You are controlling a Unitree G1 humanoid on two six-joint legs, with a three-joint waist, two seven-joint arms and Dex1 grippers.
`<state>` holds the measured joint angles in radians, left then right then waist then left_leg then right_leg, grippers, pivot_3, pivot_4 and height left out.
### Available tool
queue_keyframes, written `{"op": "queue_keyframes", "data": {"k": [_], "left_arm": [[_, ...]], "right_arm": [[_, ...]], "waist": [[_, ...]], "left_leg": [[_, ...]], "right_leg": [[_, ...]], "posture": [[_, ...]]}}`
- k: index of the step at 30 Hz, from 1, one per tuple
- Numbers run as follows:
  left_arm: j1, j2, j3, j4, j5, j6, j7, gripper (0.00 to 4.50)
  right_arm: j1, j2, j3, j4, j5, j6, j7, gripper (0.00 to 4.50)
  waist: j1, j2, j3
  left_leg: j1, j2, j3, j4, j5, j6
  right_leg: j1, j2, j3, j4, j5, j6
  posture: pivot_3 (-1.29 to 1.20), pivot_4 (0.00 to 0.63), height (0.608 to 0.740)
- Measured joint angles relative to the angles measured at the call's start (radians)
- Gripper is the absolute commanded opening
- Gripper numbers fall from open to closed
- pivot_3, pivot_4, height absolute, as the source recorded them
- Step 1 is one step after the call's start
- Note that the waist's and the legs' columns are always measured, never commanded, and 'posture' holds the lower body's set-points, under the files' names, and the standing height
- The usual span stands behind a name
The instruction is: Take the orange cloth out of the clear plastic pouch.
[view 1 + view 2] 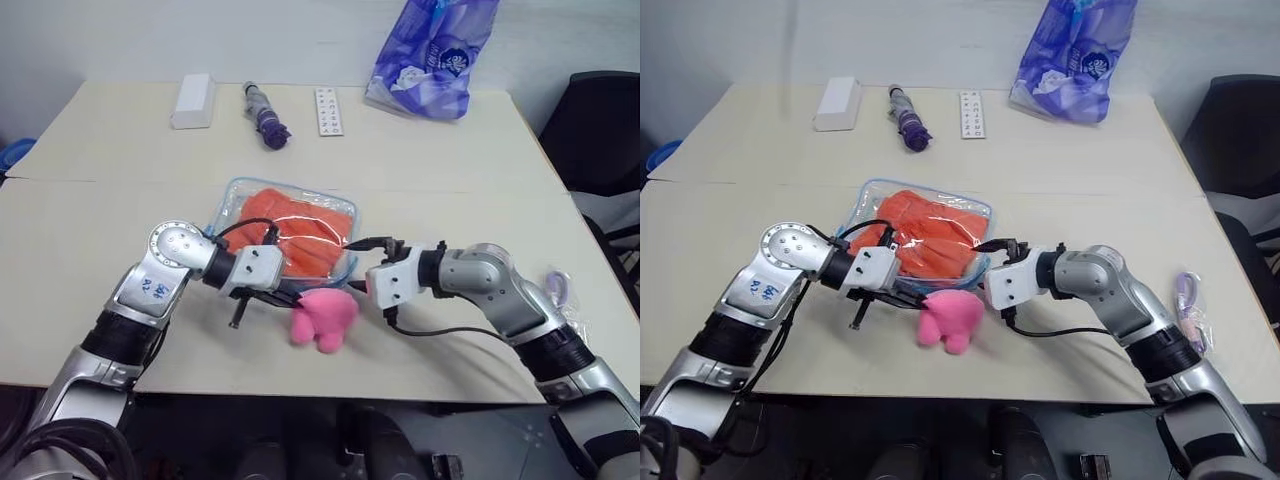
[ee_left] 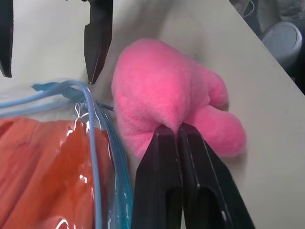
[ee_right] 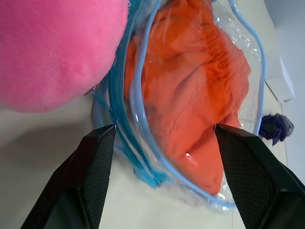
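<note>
The clear plastic pouch [image 1: 232, 196] with light blue edging lies flat mid-table, and the orange cloth [image 1: 300, 232] is folded inside it. A pink fluffy charm [image 1: 325, 318] rests on the table at the pouch's near corner. My left gripper [image 1: 293, 297] comes in from the left and is shut on the charm's fur [image 2: 162, 90], right beside the pouch's zipper edge [image 2: 90, 124]. My right gripper [image 1: 358, 265] is open at the pouch's near right corner. In the right wrist view its fingers [image 3: 95, 157] straddle the blue-edged corner [image 3: 143, 167], with the cloth [image 3: 195, 95] beyond.
Along the table's far side lie a white box [image 1: 193, 100], a folded purple umbrella [image 1: 265, 118], a remote [image 1: 328, 110] and a blue-purple printed bag [image 1: 430, 55]. A small clear packet with a purple cord [image 1: 557, 285] sits near the right edge. A black chair [image 1: 600, 130] stands at the right.
</note>
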<state>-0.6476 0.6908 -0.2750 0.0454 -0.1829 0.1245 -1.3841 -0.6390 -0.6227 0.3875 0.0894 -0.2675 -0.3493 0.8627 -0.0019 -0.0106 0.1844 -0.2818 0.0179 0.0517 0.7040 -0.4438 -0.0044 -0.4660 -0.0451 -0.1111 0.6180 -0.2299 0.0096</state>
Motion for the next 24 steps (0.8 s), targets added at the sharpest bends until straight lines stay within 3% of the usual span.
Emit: {"op": "queue_keyframes", "data": {"k": [3,11,24], "left_arm": [[0.015,0.014,0.005,-0.026,-0.002,0.024,0.012,0.00],[0.071,0.042,0.034,-0.079,-0.002,0.048,0.044,0.00],[0.229,0.188,0.193,-0.063,-0.007,0.025,0.124,0.00]], "right_arm": [[-0.017,0.025,0.004,0.030,0.000,-0.021,0.000,2.90],[-0.057,0.035,0.006,0.111,-0.013,-0.076,0.011,0.10],[-0.022,-0.040,-0.010,0.104,0.023,-0.128,0.044,0.05]], "waist": [[0.000,0.000,0.000],[-0.002,0.000,0.000],[0.000,0.001,0.001]], "left_leg": [[0.000,0.000,0.000,0.000,0.000,0.000],[0.000,0.001,-0.001,0.000,0.000,0.000],[-0.004,0.000,0.001,0.000,0.000,0.000]], "right_leg": [[0.000,0.000,0.000,0.000,0.000,0.000],[0.000,0.000,0.000,0.000,0.000,0.000],[-0.011,-0.002,0.001,0.003,0.000,0.000]], "posture": [[0.00,0.150,0.740],[0.00,0.150,0.740],[0.00,0.150,0.740]]}}
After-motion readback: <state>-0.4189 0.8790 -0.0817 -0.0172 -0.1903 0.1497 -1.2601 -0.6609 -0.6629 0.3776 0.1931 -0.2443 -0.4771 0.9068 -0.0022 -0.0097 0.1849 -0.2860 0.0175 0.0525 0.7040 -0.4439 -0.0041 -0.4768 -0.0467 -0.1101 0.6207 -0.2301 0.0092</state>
